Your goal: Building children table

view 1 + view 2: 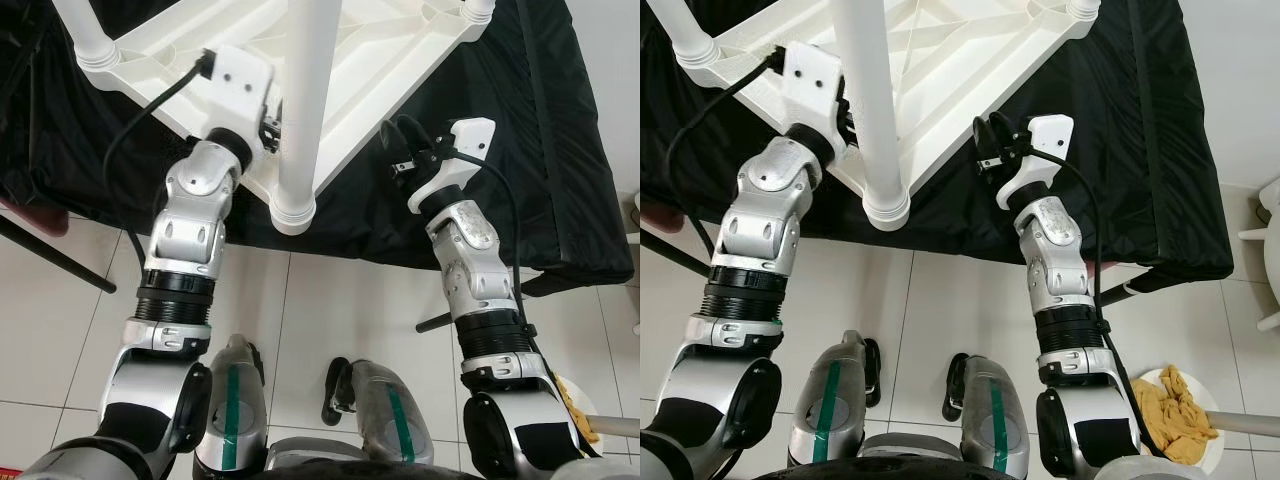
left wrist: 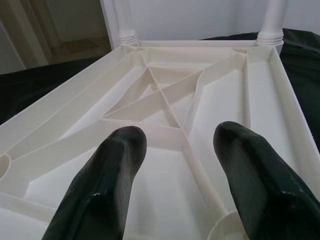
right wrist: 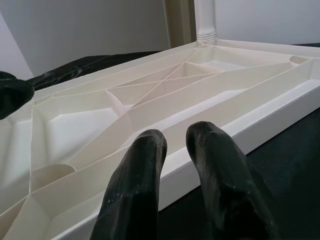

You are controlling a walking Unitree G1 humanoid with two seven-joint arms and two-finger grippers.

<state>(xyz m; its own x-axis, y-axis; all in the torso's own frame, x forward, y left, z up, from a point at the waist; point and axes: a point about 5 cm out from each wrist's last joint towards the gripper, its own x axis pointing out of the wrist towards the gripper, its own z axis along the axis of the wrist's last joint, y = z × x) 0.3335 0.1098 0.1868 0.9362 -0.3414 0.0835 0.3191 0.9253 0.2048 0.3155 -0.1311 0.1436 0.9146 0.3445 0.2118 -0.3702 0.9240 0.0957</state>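
Observation:
The white plastic children's table (image 1: 380, 60) lies upside down on a black cloth, its ribbed underside facing up. One white leg (image 1: 297, 110) stands in the near corner socket, and two more rise at the far corners (image 2: 125, 20). My left gripper (image 2: 175, 142) is open, its fingers (image 2: 117, 155) hovering over the underside just left of the near leg. My right gripper (image 1: 397, 150) is slightly open with nothing held, and its fingertips (image 3: 150, 145) sit over the black cloth right beside the table's near right rim (image 3: 260, 125).
The black cloth (image 1: 1140, 150) drapes over a low stand whose front edge is close before me. Below it is white tiled floor (image 1: 330, 300). A plate with a yellow rag (image 1: 1178, 408) lies at the right, and a dark red seat (image 1: 25, 212) is at the left.

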